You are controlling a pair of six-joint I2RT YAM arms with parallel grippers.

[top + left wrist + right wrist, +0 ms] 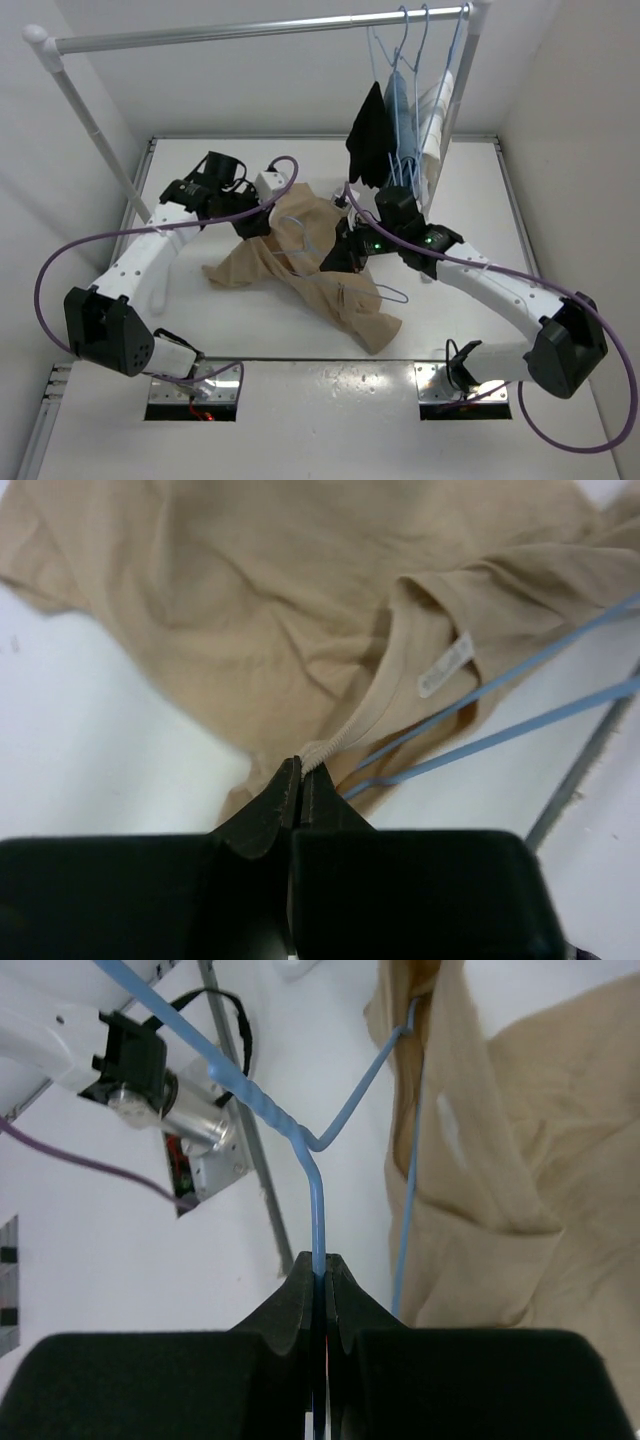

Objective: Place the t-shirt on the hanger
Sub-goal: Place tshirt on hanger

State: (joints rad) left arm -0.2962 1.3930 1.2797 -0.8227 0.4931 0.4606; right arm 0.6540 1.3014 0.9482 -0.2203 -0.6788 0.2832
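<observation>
L gripper [300,770]: jaws pressed together, pinching the ribbed collar edge of the shirt [250,610] right at the tips. In the L wrist view most of the cloth spreads ahead of the fingers and off to their left, crumpled on the table [90,750]. The neck opening sits just ahead and to the right, with a white label [445,666] inside it. Two wires of the hanger [500,738] start just beside the tips and run away up-right, passing under the collar edge.

R gripper [320,1265]: jaws shut on the hanger wire, no gap showing. From the tips the wire goes straight ahead, then bends at the twisted neck [262,1106]. One strand carries on up-left out of view. Another goes up-right and into the shirt's folds, and a further strand comes back down along the cloth edge just right of the fingers. Shirt fills the right side of the R wrist view. To the left of the fingers there's bare table and part of an arm mount w/ a purple cable [90,1165].

Overhead: the shirt lies bunched between the two grippers, the L one [264,223] at its far-left edge and the R one [337,258] on its right side. One end of the cloth trails toward the near edge, past the R gripper. Can't tell from these views how much of the hanger is inside the shirt.

Beyond the R arm, a rail [250,30] carries other hangers w/ a black garment [368,135], a blue one [400,115] and a white one [436,120].
</observation>
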